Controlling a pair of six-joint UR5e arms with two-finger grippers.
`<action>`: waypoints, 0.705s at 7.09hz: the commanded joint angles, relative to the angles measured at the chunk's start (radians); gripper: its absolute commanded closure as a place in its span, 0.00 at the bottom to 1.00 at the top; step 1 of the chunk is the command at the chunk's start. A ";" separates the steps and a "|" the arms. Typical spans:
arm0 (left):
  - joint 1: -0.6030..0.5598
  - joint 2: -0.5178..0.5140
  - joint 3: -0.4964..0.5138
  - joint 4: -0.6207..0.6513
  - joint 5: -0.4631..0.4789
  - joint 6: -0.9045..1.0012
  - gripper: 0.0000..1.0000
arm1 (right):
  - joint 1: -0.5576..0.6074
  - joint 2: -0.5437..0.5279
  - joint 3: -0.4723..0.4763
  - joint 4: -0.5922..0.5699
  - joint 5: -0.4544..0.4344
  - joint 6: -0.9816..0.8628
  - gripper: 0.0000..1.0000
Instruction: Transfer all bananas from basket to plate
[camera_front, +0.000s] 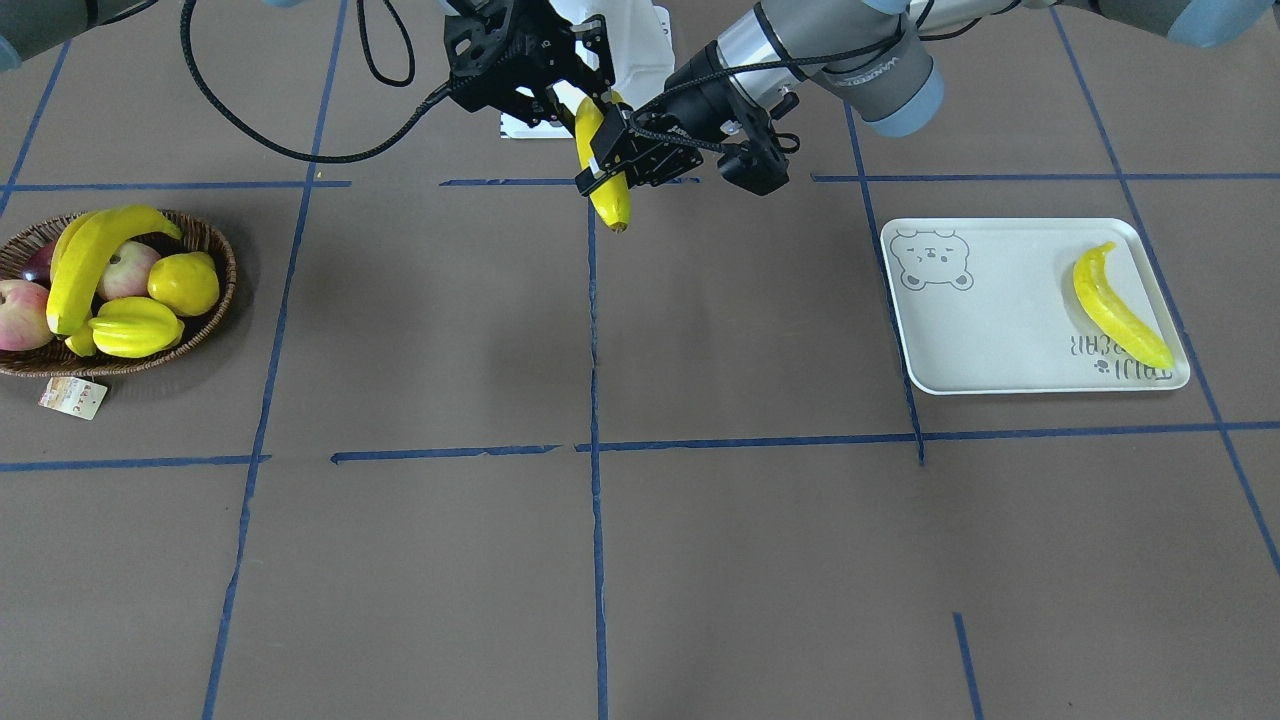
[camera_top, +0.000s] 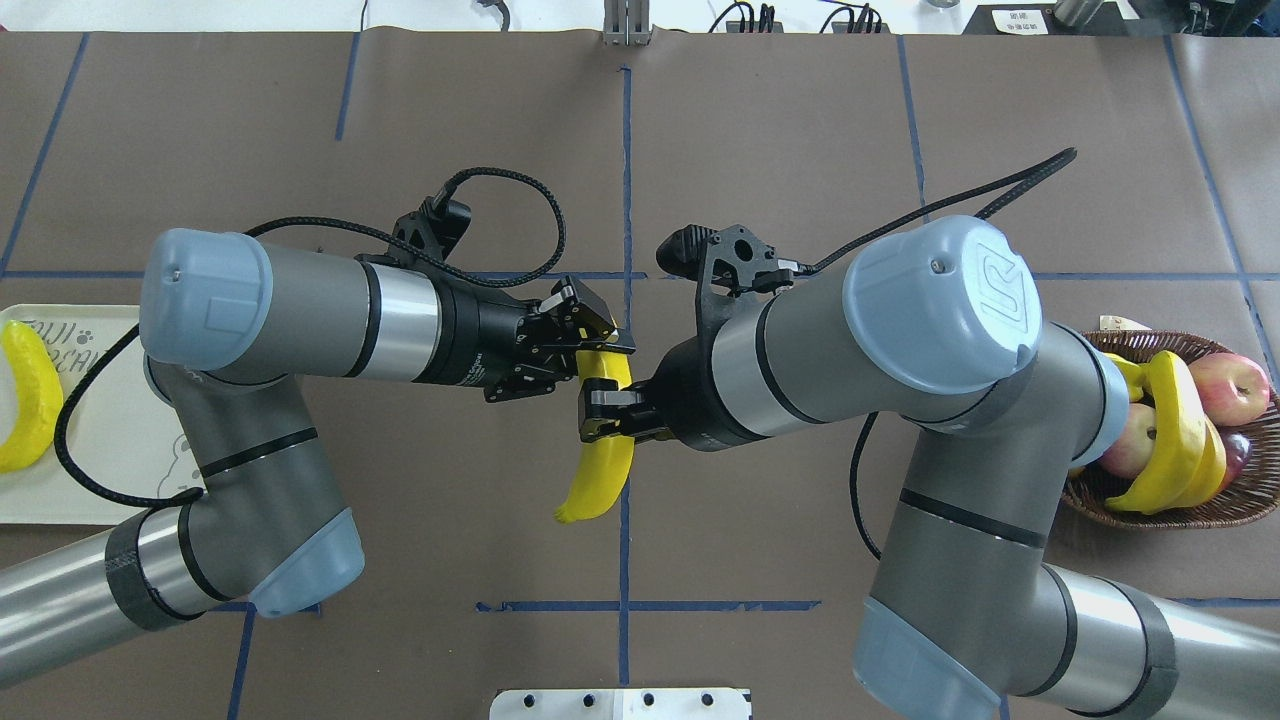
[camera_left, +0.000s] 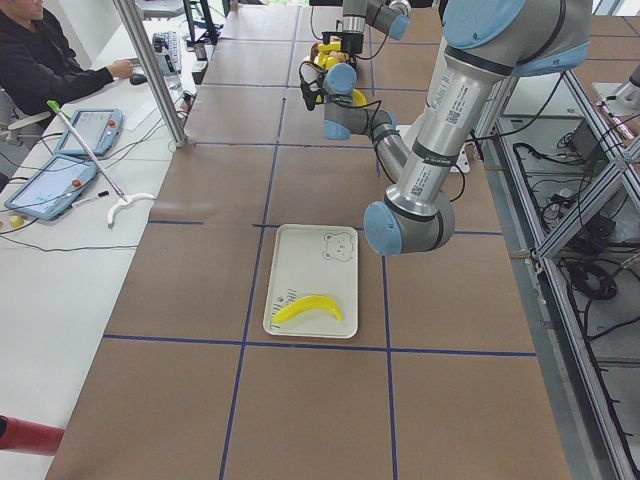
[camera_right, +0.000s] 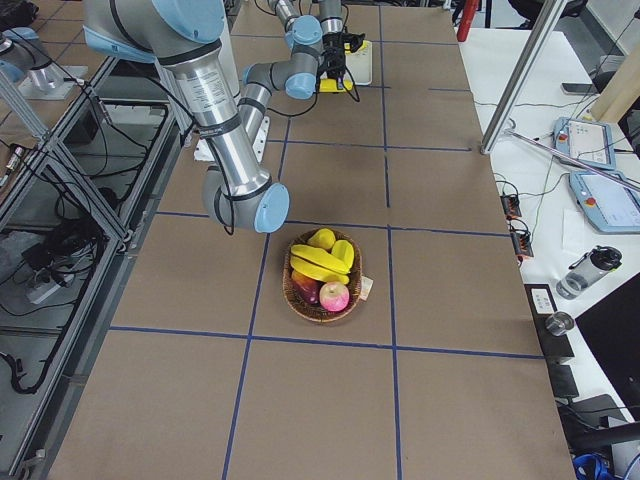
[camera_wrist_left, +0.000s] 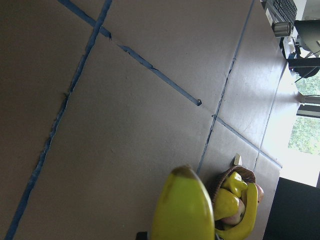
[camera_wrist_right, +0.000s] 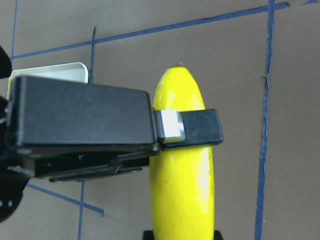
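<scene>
A yellow banana (camera_front: 611, 200) hangs in the air over the table's middle, between both grippers. My right gripper (camera_top: 605, 412) is shut on its middle. My left gripper (camera_front: 608, 165) is closing across it nearer the far tip. The right wrist view shows the banana (camera_wrist_right: 182, 190) with a black finger crossing it. The plate (camera_front: 1000, 340), with its bear drawing, lies on my left and holds one banana (camera_front: 1115, 305). The basket (camera_front: 215, 240) on my right holds one banana (camera_front: 85, 260) on top and a second, partly hidden one (camera_top: 1213, 458).
The basket also holds apples (camera_front: 20, 312), a starfruit (camera_front: 135, 325) and a round yellow fruit (camera_front: 185, 283). A paper tag (camera_front: 72, 397) lies beside it. Blue tape lines cross the brown table. A person (camera_left: 40, 60) sits at the side desk.
</scene>
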 joint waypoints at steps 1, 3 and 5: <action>-0.001 0.003 -0.001 -0.011 0.000 0.004 1.00 | 0.001 0.000 0.001 0.000 0.001 0.017 0.01; -0.001 0.005 -0.001 -0.009 -0.002 0.006 1.00 | 0.001 0.000 0.008 0.001 0.001 0.024 0.00; -0.008 0.011 0.008 0.000 0.000 0.009 1.00 | 0.003 0.000 0.020 0.001 0.002 0.034 0.00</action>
